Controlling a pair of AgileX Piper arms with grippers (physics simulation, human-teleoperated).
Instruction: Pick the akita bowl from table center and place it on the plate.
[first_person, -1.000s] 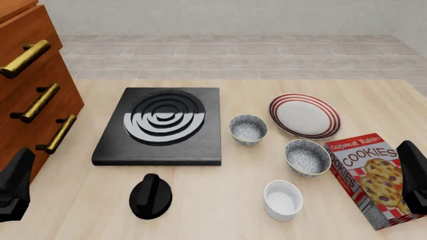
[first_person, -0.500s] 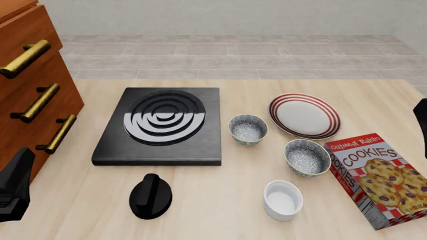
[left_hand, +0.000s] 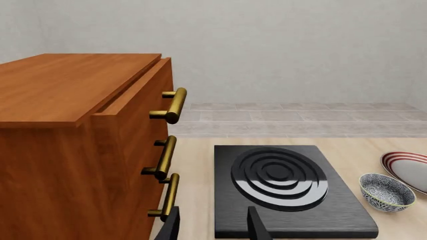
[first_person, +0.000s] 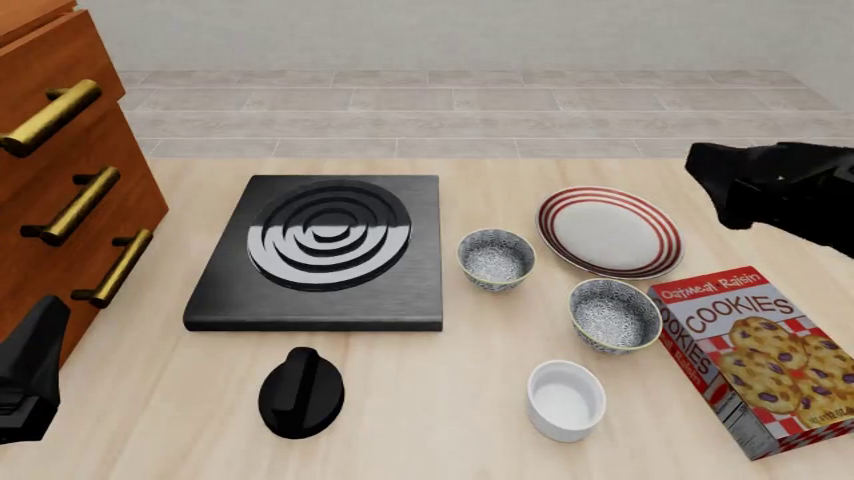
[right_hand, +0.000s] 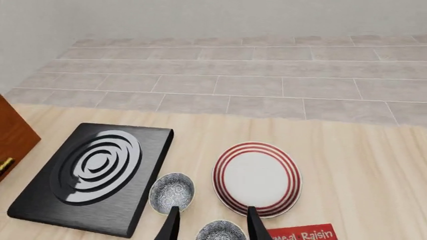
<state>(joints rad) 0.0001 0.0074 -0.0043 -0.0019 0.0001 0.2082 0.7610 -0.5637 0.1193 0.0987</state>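
The akita bowl (first_person: 497, 258) (right_hand: 171, 192) (left_hand: 387, 192) stands upright near the table's middle, between the stove and the plate (first_person: 610, 232) (right_hand: 257, 178) (left_hand: 408, 167). The plate is white with red rim stripes and carries nothing. A look-alike bowl (first_person: 615, 314) (right_hand: 220, 231) sits nearer, beside the cookie box. My right gripper (first_person: 727, 180) (right_hand: 211, 225) hangs open and empty above the table's right side, right of the plate. At the near left corner my left gripper (first_person: 34, 370) (left_hand: 213, 227) is open and empty, far from both bowls.
A black stove plate (first_person: 320, 250) lies left of centre, with a black knob (first_person: 300, 392) in front of it. A white ramekin (first_person: 566, 399) and a cookie box (first_person: 761, 355) are at the near right. A wooden drawer cabinet (first_person: 60, 170) stands along the left edge.
My right arm has lifted from the near right edge by the cookie box and swung up and forward to beside the plate. The left arm and all objects are unmoved.
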